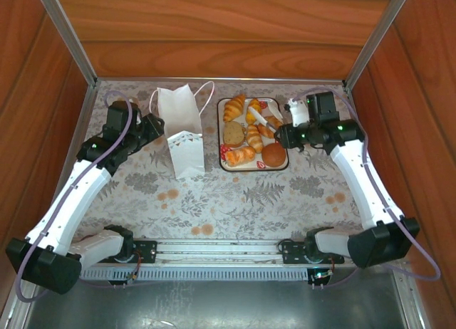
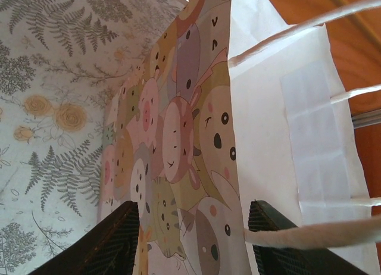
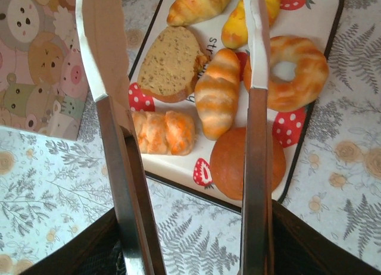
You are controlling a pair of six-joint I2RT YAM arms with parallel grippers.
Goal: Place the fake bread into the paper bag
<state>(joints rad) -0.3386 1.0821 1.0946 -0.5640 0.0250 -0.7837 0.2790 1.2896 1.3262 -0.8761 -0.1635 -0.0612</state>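
Left gripper (image 1: 152, 127) is sitting against the bag (image 1: 182, 132), its arm stretching forward from the left base and angling inward. In the left wrist view its fingers (image 2: 116, 245) are straddling the bag's (image 2: 196, 138) cartoon-printed narrow side, one at the printed panel and one at the white face, with a cord handle (image 2: 303, 234) crossing the second finger. It is not clamping, just sitting around the paper. Right gripper (image 1: 286, 135) is hanging at the tray's (image 1: 223, 126) right edge, forearm rising from the right base and wrist turning left. It is holding the tongs (image 1: 265, 119), with both tong arms spread between its fingers in the right wrist view (image 3: 193, 242). The tongs (image 3: 256, 138) are pointing out over the tray (image 3: 178, 165), tips spread, with a striped roll (image 3: 217, 90) showing between them; whether they are touching it is unclear. The tong arms are blocking part of the bun (image 3: 229, 162) and part of an orange croissant (image 3: 164, 132). All the visible bread (image 1: 246, 133) is lying on the tray: the slice (image 3: 172, 63), the doughnut (image 3: 292, 69) and more croissants up top. The bag is standing upright on the fern-print cloth (image 1: 235, 201), just left of the tray, handles up. Its inside is not readable.
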